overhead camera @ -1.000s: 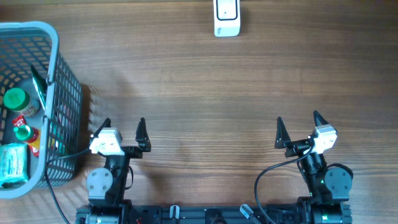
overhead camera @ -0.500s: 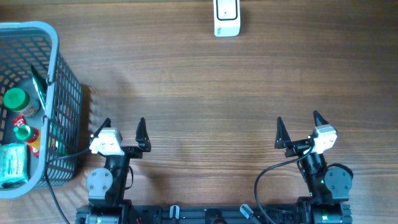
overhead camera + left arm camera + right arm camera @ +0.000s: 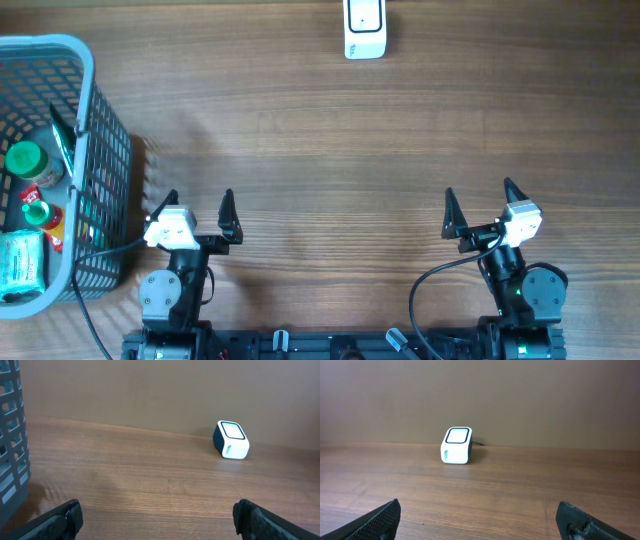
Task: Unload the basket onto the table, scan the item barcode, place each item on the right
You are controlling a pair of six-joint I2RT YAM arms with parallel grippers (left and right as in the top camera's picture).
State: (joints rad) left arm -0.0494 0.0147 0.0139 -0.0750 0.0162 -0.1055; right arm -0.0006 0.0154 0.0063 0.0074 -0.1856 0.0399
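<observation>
Overhead, both arms sit at the near edge of the brown wooden table (image 3: 320, 150), left gripper (image 3: 198, 198) and right gripper (image 3: 480, 190) spread wide, holding nothing. Items, including a green-capped bottle (image 3: 24, 160), lie in the grey plastic mesh basket (image 3: 105, 140) at far left; the white box-shaped barcode scanner (image 3: 364, 30) stands at the far edge. Best: the left gripper descends over the basket wall, grasping one item clear of its barcode.

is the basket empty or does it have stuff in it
Not empty. The overhead view shows the grey basket holding a green-capped bottle, a green packet and other items.
</observation>
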